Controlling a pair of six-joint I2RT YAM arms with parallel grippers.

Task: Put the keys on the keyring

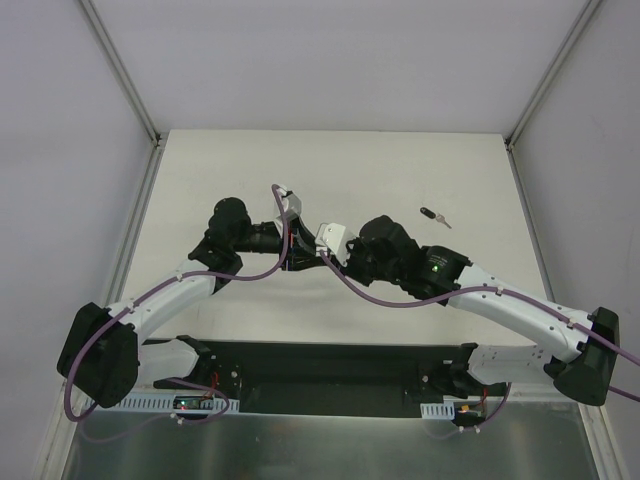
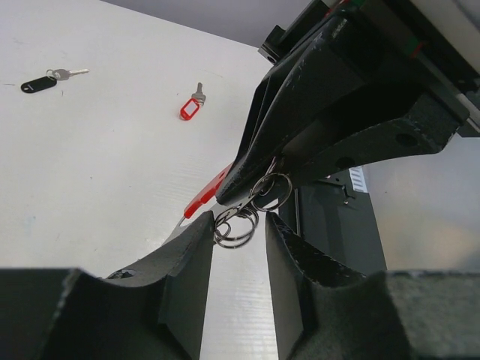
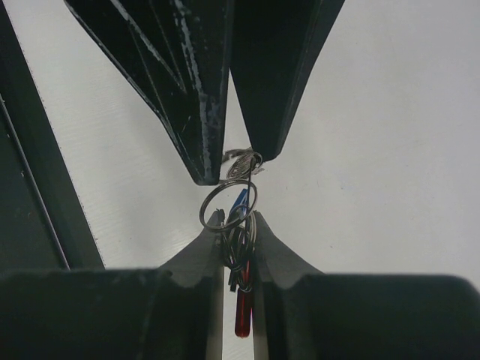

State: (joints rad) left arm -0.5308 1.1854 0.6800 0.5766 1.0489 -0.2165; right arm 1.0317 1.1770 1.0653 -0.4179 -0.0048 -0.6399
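Right jaws clamped on the keyring (image 3: 241, 319), red band partly hidden; left jaws closing on its end ring (image 3: 241, 159). Blue key (image 3: 240, 201) mostly obscured behind rings.

Nothing readable here, honestly. The only label-ish thing is the red-tagged key (image 2: 192, 107), lying around 11 o'clock in the left wrist view. It has a pale window in the tag, but it's too small to make out any writing. The black-tagged key (image 2: 37, 84) up at 10 o'clock looks plain too.

Keyring (image 2: 205, 196): glossy plastic, shiny mtl rings
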